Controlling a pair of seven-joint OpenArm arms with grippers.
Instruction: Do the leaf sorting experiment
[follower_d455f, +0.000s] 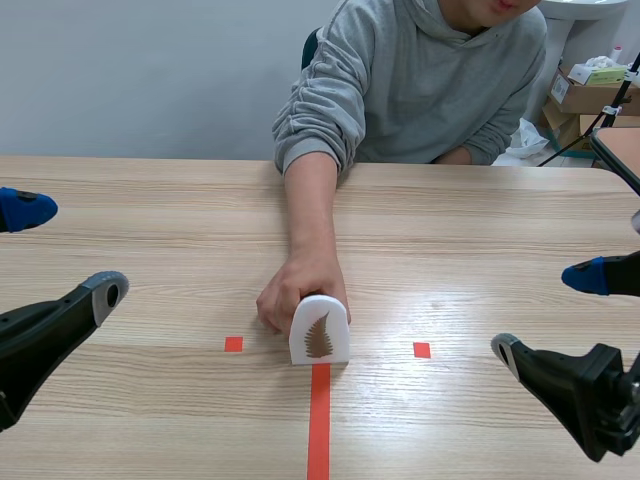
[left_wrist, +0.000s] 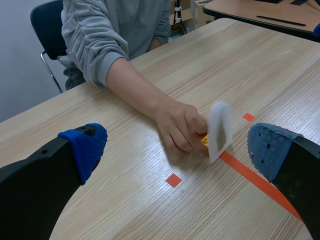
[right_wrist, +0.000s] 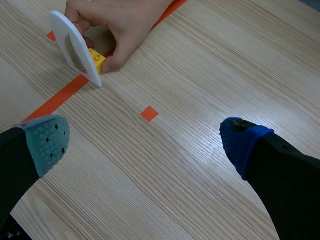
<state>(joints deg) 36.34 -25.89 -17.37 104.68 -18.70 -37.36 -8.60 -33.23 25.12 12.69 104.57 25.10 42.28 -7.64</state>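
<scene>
Noted 1 white leaf card (follower_d455f: 319, 331) standing upright on the worktop (follower_d455f: 150, 200), partway along the orange tape line (follower_d455f: 318, 420), between the 2 tape squares. Seen held from behind by a person's hand (follower_d455f: 298, 293); yellow block (right_wrist: 96, 61) at its base, possibly its stand. Recorded left gripper (follower_d455f: 62, 250) and right gripper (follower_d455f: 548, 312) both with fingers apart, holding nothing, well back from the card on either side. Judged to be at the very start: card on show, no sorting done, picking and placing all left.
</scene>
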